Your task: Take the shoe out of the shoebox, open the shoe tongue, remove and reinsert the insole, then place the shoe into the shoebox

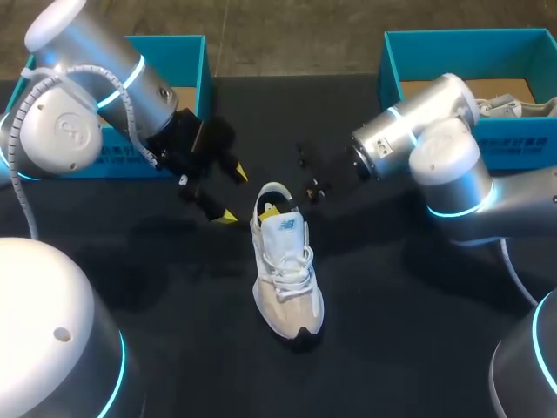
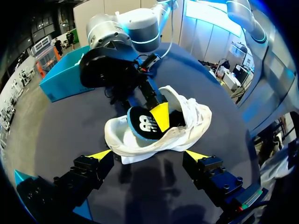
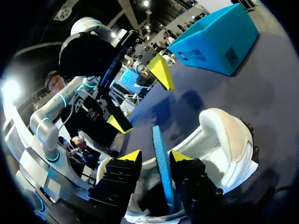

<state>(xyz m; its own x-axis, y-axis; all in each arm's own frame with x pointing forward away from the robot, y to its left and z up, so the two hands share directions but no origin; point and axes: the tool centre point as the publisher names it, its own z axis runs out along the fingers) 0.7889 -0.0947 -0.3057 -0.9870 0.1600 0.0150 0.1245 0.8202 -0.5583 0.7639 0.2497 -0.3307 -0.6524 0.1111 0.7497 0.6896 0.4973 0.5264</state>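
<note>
Our right pincer (image 3: 156,156) opens around the blue insole (image 3: 162,173) standing in the white sneaker (image 1: 287,283) mid-frame on the table (image 1: 409,348); our left pincer (image 1: 232,192) hangs released to its upper left.

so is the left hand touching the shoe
Apart. The head view shows a strip of bare table between the left hand and the shoe; it stands open beside the heel.
</note>
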